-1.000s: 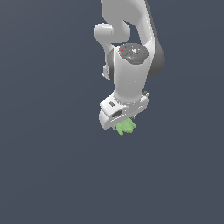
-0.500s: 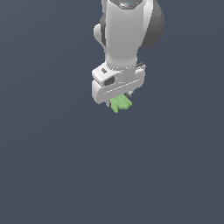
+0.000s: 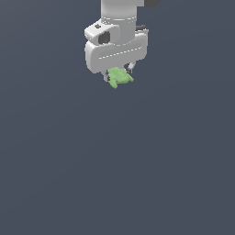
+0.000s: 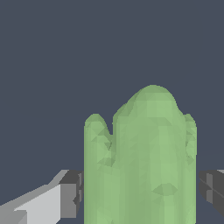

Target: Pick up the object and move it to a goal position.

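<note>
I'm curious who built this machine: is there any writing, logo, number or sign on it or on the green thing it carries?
None: no text, logo or number shows in either view.
The white end effector is plain white and dark grey.
The light-green lumpy object is plain green.
The dark background is unmarked.

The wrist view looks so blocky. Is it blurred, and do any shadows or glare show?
Wrist view: not blurred, the object is sharp and faceted, with soft shading and no glare. Exterior view: flat grey backdrop with no cast shadow; the gripper is evenly lit, its underside darker.
</note>
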Controlling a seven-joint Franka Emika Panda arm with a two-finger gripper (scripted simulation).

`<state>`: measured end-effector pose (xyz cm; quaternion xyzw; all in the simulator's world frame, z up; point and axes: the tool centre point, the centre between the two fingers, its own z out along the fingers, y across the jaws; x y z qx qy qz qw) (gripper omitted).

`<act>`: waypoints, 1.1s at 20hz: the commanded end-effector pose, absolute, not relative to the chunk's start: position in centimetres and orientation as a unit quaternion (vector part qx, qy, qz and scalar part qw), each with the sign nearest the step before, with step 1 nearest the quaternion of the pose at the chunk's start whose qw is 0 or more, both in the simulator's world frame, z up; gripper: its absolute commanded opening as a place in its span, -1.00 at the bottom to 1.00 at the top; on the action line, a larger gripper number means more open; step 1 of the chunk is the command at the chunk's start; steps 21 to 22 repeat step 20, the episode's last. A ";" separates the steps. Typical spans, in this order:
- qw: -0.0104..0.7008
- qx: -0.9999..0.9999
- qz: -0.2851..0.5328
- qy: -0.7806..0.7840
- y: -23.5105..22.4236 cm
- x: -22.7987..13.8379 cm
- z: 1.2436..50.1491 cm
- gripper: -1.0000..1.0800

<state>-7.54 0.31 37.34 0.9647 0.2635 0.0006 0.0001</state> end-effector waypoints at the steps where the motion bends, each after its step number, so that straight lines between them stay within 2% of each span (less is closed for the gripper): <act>1: 0.000 0.965 0.000 0.264 -0.3 -9.0 39.5 -1.00; 11: -0.001 0.965 0.000 0.264 -2.0 -12.7 45.9 -1.00; 22: 0.000 0.965 0.000 0.264 -2.5 -13.4 47.5 -1.00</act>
